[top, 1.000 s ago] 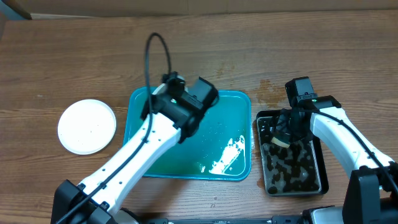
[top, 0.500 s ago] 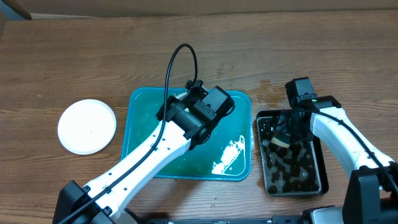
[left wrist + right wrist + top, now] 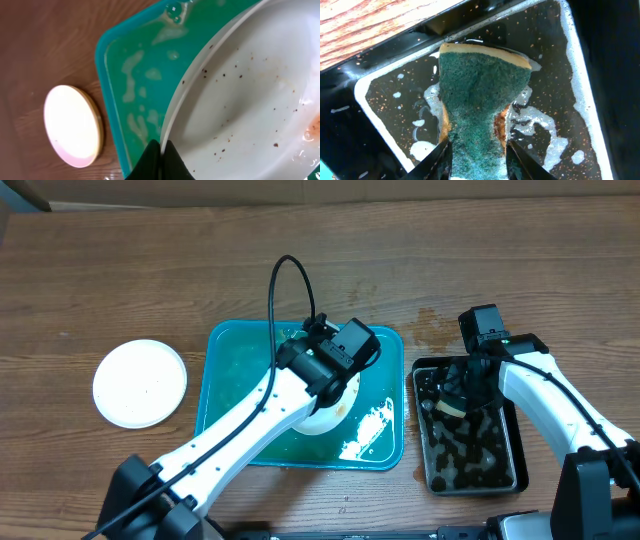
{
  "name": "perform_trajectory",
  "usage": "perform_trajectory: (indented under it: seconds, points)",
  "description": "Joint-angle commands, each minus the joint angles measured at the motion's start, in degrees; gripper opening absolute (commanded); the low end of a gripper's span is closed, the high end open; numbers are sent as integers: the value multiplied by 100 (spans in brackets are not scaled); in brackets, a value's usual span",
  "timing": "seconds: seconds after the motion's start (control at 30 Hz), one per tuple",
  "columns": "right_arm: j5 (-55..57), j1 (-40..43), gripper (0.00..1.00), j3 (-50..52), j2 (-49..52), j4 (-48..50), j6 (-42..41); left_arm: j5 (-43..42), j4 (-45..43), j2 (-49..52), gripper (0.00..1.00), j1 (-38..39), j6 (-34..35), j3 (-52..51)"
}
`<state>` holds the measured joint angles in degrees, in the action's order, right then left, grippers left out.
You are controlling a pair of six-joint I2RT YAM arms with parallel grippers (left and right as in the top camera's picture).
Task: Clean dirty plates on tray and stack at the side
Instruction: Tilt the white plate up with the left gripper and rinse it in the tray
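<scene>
Left gripper (image 3: 160,156): jaws pinched narrow on the rim of a round white plate (image 3: 250,100) with brown specks and an orange smear. The plate spreads up and right of the jaws, over the wet teal-blue rectangular plastic tray (image 3: 135,75) beneath them. A second round white plate (image 3: 72,125) lies on the wooden table (image 3: 45,40), well left of those jaws and off the tray. Right gripper (image 3: 479,160): jaws part-way apart, clamped on a green-and-yellow sponge (image 3: 480,90) sticking out ahead of the fingertips, with the foamy black rectangular tray (image 3: 385,95) below.

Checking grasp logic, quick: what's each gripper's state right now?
Left gripper: closed, pinching the rim of the white plate.
Right gripper: closed on the sponge.
</scene>
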<state>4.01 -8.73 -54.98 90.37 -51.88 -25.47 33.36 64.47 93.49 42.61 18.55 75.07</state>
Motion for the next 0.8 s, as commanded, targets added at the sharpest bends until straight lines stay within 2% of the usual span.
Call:
perform_trajectory:
  seconds: [0.0, 0.37, 0.63, 0.67, 0.73, 0.77]
  points:
    - [-68, -4, 36, 28, -72, 42, -24, -190, -33, 249, 4, -59, 251, -81]
    - [-74, -4, 36, 129, 22, 85, -28, -258, -199, 614, 4, -59, 337, -81]
    - [-332, -4, 36, 949, 33, 831, -28, -345, -262, 614, 4, -59, 337, -81]
    - [-330, -4, 33, 1008, 33, 883, -26, -348, -260, 614, 4, -59, 337, -81]
    - [-328, -2, 16, 1106, 33, 920, -26, -391, -258, 614, 4, -59, 337, -81]
    - [-328, -2, 12, 1123, 33, 918, -28, -417, -260, 614, 4, -59, 337, -81]
